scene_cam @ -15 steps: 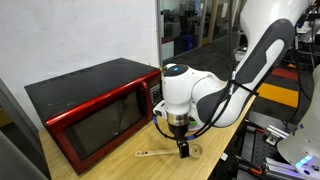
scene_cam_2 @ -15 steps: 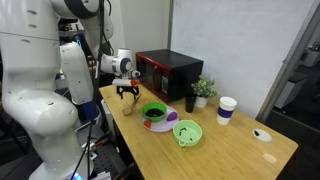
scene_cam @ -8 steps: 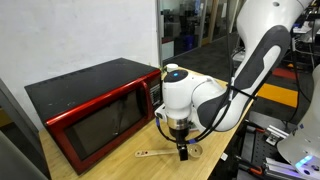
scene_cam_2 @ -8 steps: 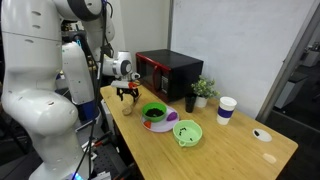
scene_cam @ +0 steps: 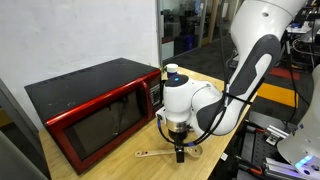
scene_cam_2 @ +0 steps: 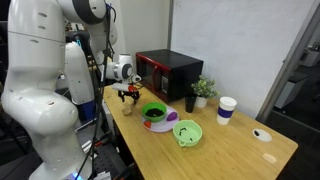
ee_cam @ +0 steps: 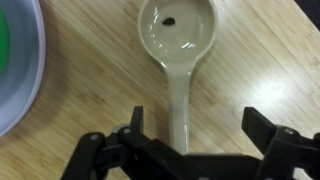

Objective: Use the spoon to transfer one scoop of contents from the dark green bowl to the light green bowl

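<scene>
Wrist view: the spoon (ee_cam: 176,45) lies flat on the light wooden table (ee_cam: 255,60), its round shallow head towards the top of the picture and its slim handle running down towards the camera. It is pale beige and smooth, with a faint sheen in the hollow of the head, where one small dark speck sits. The gripper (ee_cam: 195,120) hovers over the lower part of the handle with its black fingers spread wide, one on each side, gripping nothing and clear of the spoon. At the left edge curves a pale grey rim (ee_cam: 30,70) with a strip of bright green inside it (what it belongs to cannot be told from here). In an exterior view the dark green bowl (scene_cam_2: 154,113) stands near the gripper, round, green at the rim and filled with the contents (scene_cam_2: 153,112), a dark, almost black mass. Just beyond it is the light green bowl (scene_cam_2: 187,132), smaller and pale lime; it holds a few dark pieces. Farther along the table stand a black cup (scene_cam_2: 190,102) beside a small potted plant (scene_cam_2: 204,90), and a white cup (scene_cam_2: 226,110) with a purple band. A glossy red microwave (scene_cam_2: 168,72) with a black top sits behind them.
</scene>
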